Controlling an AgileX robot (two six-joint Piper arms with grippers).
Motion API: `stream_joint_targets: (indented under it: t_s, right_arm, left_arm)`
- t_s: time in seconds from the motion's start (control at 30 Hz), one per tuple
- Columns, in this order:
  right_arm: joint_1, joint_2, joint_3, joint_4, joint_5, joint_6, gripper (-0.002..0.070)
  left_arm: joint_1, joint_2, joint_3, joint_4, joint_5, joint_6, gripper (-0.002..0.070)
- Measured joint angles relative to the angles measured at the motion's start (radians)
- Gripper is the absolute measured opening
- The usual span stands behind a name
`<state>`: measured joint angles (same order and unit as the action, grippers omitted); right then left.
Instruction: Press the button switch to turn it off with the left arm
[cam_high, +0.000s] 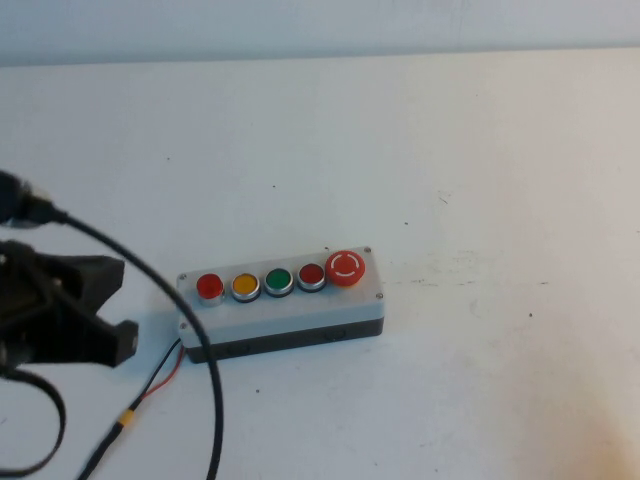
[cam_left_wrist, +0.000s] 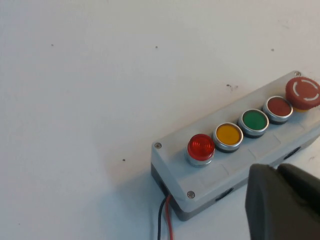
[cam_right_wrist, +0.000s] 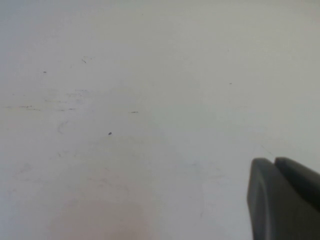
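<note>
Button switch (cam_high: 210, 287) sits leftmost of five buttons on grey box (cam_high: 290, 312), bare table (cam_high: 480, 150) all round. Left gripper (cam_high: 70, 310) left of box, fingers together; right gripper (cam_right_wrist: 285, 200) over bare table, fingers together.

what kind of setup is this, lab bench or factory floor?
Likely a lab test bench: a bare white table holds only a loose grey five-button box with trailing wires. Left gripper hovers beside it; right gripper is over bare table.
</note>
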<state>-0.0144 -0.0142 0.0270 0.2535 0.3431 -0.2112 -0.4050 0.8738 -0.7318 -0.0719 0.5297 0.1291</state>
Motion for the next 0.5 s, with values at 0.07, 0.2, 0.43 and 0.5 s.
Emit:
stream_joint_targets:
  t_s: [0.07,0.2,0.43,0.5]
  right_arm:
    - [0.000,0.000,0.000,0.000,0.000,0.000,-0.0016]
    - [0.000,0.000,0.000,0.000,0.000,0.000,-0.0016]
    - [0.000,0.000,0.000,0.000,0.000,0.000,-0.0016]
    - [0.000,0.000,0.000,0.000,0.000,0.000,-0.0016]
  left_arm:
    - [0.000,-0.073,0.077,0.000,-0.050,-0.002,-0.0002]
    - [0.000,-0.212,0.173,0.002,-0.082,-0.002,-0.0002]
    - [0.000,-0.304,0.213,0.032,-0.063,-0.002,-0.0002]
    - [0.000,-0.304,0.217,0.042,-0.056,-0.002,-0.0002]
